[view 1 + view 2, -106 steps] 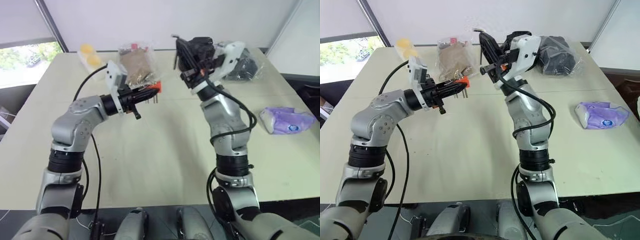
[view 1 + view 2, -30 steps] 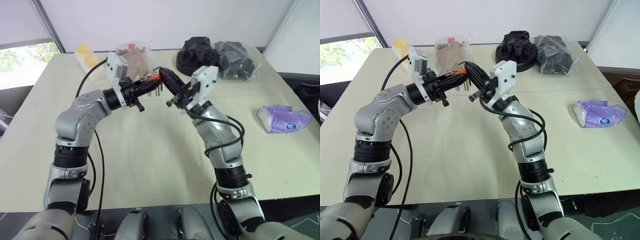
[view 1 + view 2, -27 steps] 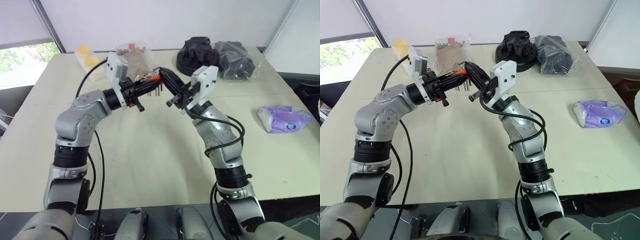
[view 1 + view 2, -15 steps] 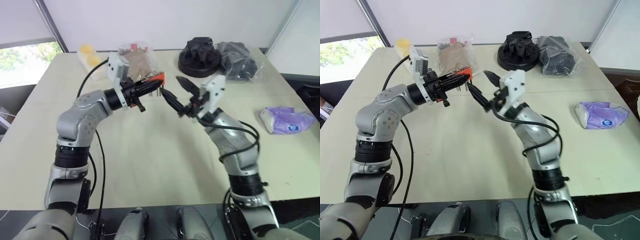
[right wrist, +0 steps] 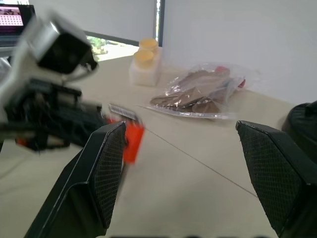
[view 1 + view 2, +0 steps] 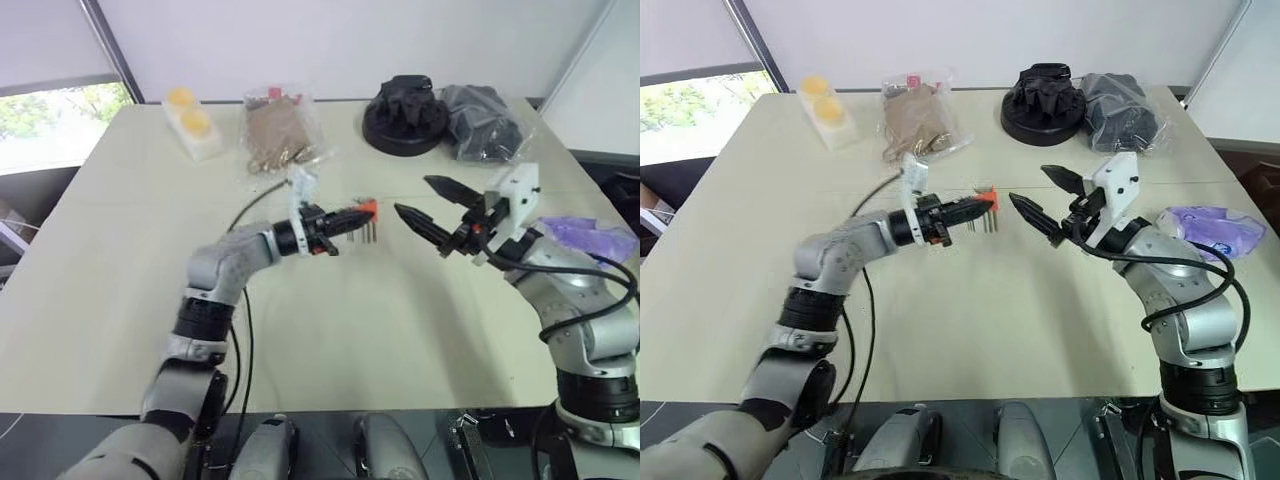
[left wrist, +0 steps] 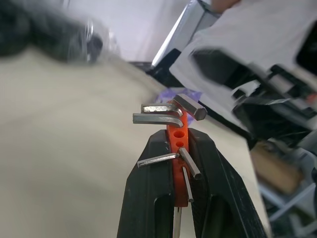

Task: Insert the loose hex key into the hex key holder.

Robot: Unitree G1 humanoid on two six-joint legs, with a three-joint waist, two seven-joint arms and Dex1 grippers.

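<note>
Head views: left end effector, fingers clamped on the hex key holder, a red-orange block carried above the worktop, short grey keys hanging from it; right end effector just beside the holder, jaws spread wide, nothing between them. Left wrist view: holder pinched between both fingers, several grey keys seated, two round holes showing; which of these keys is the loose hex key cannot be told. Right wrist view: both fingers far apart, the holder ahead near one fingertip. Handling judgement: keep the left grip firm and level, check that every key sits fully home, press any proud key in along its hole, and avoid knocking the block sideways.
</note>
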